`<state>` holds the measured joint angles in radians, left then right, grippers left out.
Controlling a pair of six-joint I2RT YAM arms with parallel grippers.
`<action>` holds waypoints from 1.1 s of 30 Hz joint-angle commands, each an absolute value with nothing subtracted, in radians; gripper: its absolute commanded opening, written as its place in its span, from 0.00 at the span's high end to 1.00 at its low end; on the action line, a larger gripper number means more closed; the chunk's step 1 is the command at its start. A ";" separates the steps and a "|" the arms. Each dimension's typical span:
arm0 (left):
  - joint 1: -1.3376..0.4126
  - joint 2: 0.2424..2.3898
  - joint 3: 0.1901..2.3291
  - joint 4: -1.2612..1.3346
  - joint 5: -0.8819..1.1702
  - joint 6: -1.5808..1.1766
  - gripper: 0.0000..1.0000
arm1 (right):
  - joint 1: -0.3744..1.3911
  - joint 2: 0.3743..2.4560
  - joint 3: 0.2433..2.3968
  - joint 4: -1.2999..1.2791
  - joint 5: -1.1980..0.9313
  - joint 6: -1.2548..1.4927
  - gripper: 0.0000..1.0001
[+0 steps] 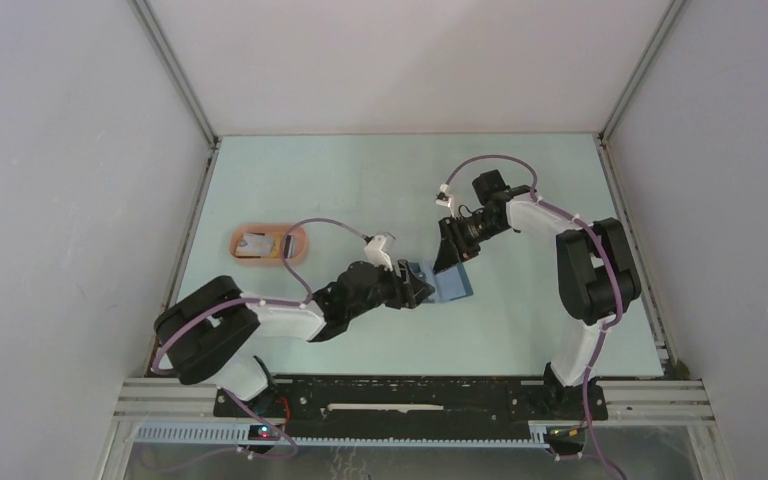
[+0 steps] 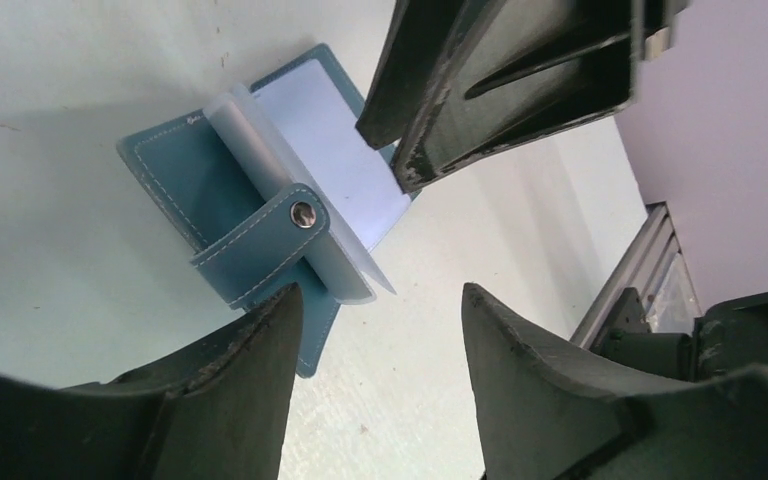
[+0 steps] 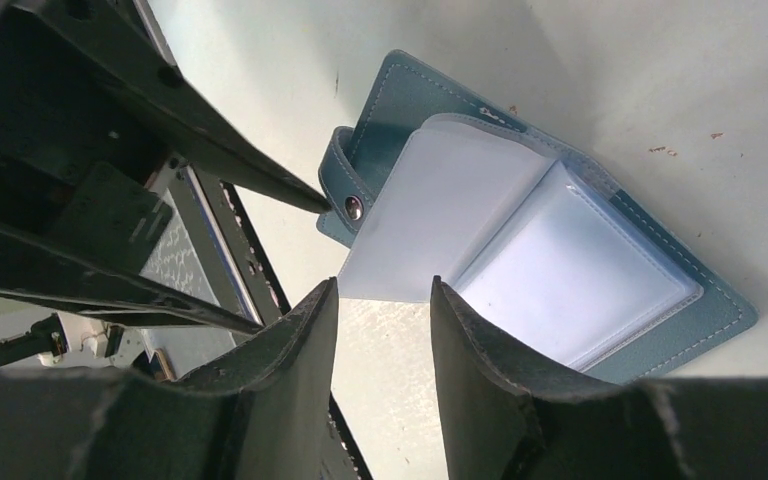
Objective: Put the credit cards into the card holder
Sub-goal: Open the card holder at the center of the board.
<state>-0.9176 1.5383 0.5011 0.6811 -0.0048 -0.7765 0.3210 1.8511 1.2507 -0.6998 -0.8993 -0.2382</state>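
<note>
While the card holder (image 1: 452, 285) lies open on the bench (image 1: 360, 180), the left claw (image 2: 380, 300) stands spread beside it; the right claw (image 3: 385, 288) is likewise parted.

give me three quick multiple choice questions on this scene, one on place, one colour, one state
1. The tray holding cards sits: A) left of the wallet B) right of it C) on top of it
2. The wallet is: A) red B) blue C) black
3. The wallet lies: A) snapped shut B) open C) on edge

1 A, the tray is nearer the left wall; 2 B, both wrist views show blue; 3 B, clear sleeves fanned out, strap undone.
</note>
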 commanded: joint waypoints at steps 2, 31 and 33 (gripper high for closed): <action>-0.910 1.418 0.469 0.655 -0.060 -0.743 0.37 | 0.323 1.798 1.280 -0.710 -0.916 -0.258 0.52; -0.898 1.657 0.659 0.670 0.026 -0.806 0.52 | 0.317 1.797 1.280 -0.709 -0.910 -0.259 0.52; -0.897 1.665 0.667 0.672 0.029 -0.807 0.52 | 0.315 1.796 1.280 -0.710 -0.907 -0.258 0.52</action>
<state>-0.9035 1.6485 0.6128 0.6346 0.0143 -0.7891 0.3210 1.8420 1.2507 -0.6998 -0.8997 -0.2382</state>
